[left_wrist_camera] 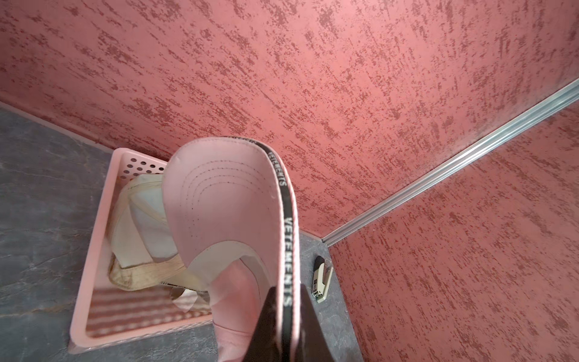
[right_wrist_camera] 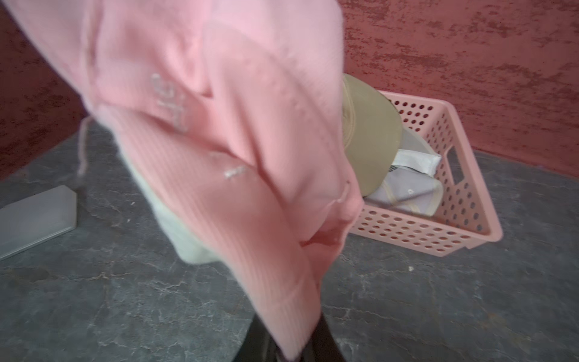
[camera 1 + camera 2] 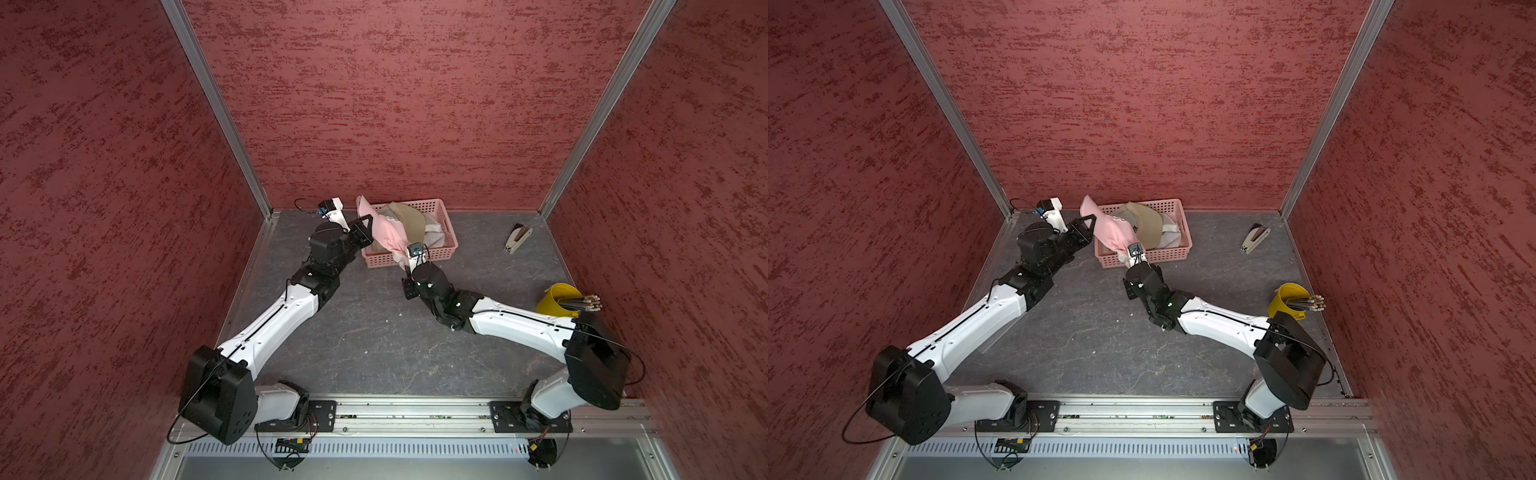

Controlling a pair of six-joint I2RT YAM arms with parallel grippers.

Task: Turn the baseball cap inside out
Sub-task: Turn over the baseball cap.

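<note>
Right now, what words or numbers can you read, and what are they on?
"VETEMENTS", twice: white letters on the black tape edging the brim of the pink cloth baseball cap.
The pale stitched logo on that cap's crown: too blurred to read.
The label on the cream and black stapler: too small to read.

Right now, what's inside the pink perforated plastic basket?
A tan-brimmed cap and crumpled white fabric lie in the pink perforated plastic basket. The pink baseball cap held above screens part of it, and anything beneath that heap is hidden.
</note>
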